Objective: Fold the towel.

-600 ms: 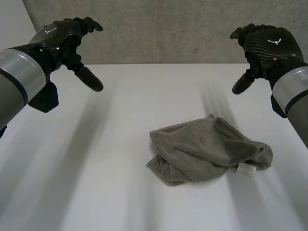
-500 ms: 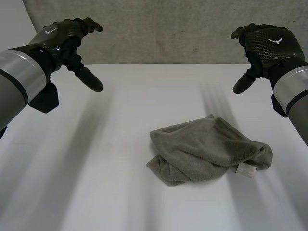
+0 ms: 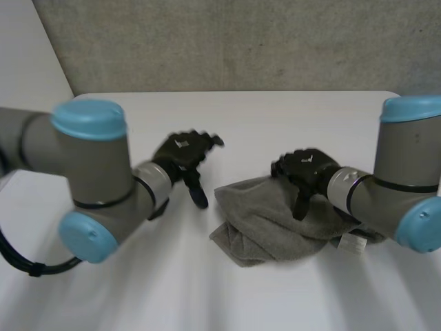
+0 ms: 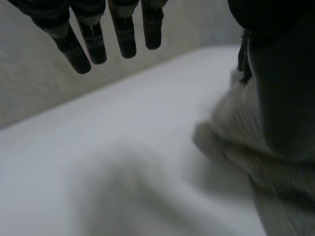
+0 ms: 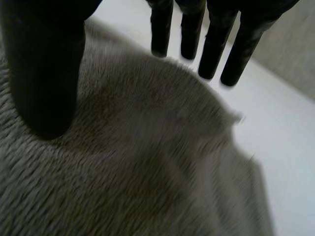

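A grey towel (image 3: 272, 227) lies crumpled in a heap on the white table (image 3: 172, 289), with a white label (image 3: 351, 243) at its right end. My left hand (image 3: 180, 154) is low beside the towel's left edge, fingers straight and spread, holding nothing. In the left wrist view the fingers (image 4: 88, 44) reach over bare table, with the towel (image 4: 236, 132) beside the thumb. My right hand (image 3: 308, 168) is over the towel's far edge. In the right wrist view its fingers (image 5: 216, 39) are straight and the towel (image 5: 147, 162) lies just under the palm, ungripped.
A concrete wall (image 3: 241, 41) rises behind the table's far edge. Both forearms, with their light-blue caps (image 3: 89, 118), stretch low over the table on either side of the towel.
Both arms have swung down from high at the far corners to the towel. The left hand is now at its left edge, the right hand over its far edge. The towel has not moved.
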Controlling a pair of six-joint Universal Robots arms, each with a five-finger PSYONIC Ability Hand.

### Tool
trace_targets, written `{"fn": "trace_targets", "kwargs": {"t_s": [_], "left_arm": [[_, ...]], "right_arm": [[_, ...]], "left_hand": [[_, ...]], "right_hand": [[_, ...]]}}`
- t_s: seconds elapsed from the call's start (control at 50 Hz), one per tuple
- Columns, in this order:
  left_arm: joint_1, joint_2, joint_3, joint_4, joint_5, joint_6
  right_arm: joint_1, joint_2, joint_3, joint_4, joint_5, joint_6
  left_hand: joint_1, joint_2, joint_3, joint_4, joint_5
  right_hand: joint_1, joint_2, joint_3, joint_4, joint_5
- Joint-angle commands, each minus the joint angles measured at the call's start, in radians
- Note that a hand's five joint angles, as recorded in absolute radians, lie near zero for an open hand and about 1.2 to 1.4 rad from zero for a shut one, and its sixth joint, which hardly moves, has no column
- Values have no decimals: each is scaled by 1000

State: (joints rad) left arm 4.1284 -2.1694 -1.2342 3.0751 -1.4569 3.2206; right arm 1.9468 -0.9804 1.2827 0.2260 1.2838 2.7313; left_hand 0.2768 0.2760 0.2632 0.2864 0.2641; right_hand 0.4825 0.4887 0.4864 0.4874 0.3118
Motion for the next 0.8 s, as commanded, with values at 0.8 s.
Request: {"fn": "trace_targets", "kwargs": {"t_s": [0.8], "left_arm": [[-143,-121,48,145,164,-140]], "right_arm": [[-123,-245,276,-63,-9,1]], "left_hand": [[28,29,41,18,-134]], "right_hand": [[509,503,505,504,506]]}}
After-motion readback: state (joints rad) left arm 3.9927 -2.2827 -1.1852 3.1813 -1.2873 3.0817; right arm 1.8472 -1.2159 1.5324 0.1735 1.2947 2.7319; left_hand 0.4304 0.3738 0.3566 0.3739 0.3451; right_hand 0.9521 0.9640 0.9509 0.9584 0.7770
